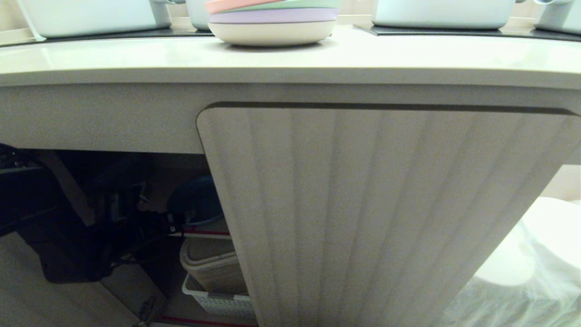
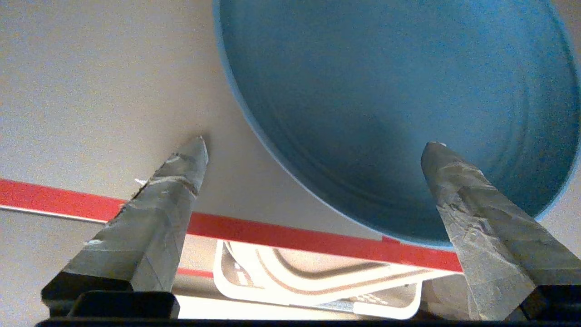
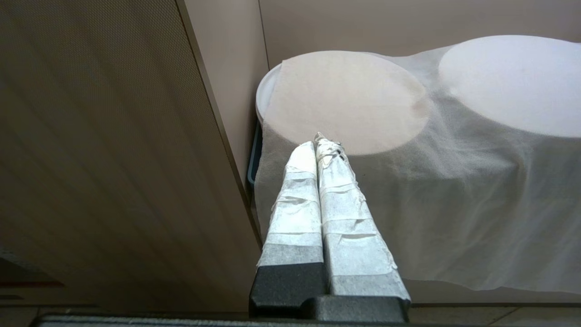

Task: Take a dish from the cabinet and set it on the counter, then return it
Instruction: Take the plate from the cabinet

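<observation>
1. The left gripper (image 2: 315, 145) reaches into the open left half of the cabinet (image 1: 390, 204). Its two tapered grey fingers (image 2: 159, 213) are spread as wide as they go and hold nothing. In the head view the arm is only a dark mass in shadow.

2. In the left wrist view the dish (image 2: 399, 104) fills the frame toward one o'clock of the gripper. One finger lies across its rim; the other is over bare shelf at nine o'clock. Whether a finger touches the dish cannot be told. The jaws look set to straddle the rim — probably the approach for picking it up.

3. The dish is round, shallow and matte blue, with a raised rim. It sits on a smooth beige shelf with a red front edge (image 2: 272, 231). It has not yet left the cabinet.

4. Below the shelf, toward six o'clock, sit a tan bin (image 1: 213, 268) and a white perforated basket (image 1: 222, 302).

5. The cabinet's shut door is beige, ribbed vertically, with rounded corners.

6. Above it, at twelve o'clock, the counter (image 1: 136, 59) is smooth cream with a rounded front edge — it carries a stack of pastel plates (image 1: 272, 20).

7. The right gripper (image 3: 320, 145) is parked outside the cabinet, its taped white fingers pressed together and empty, over sheer white cloth (image 3: 454, 204).
</observation>
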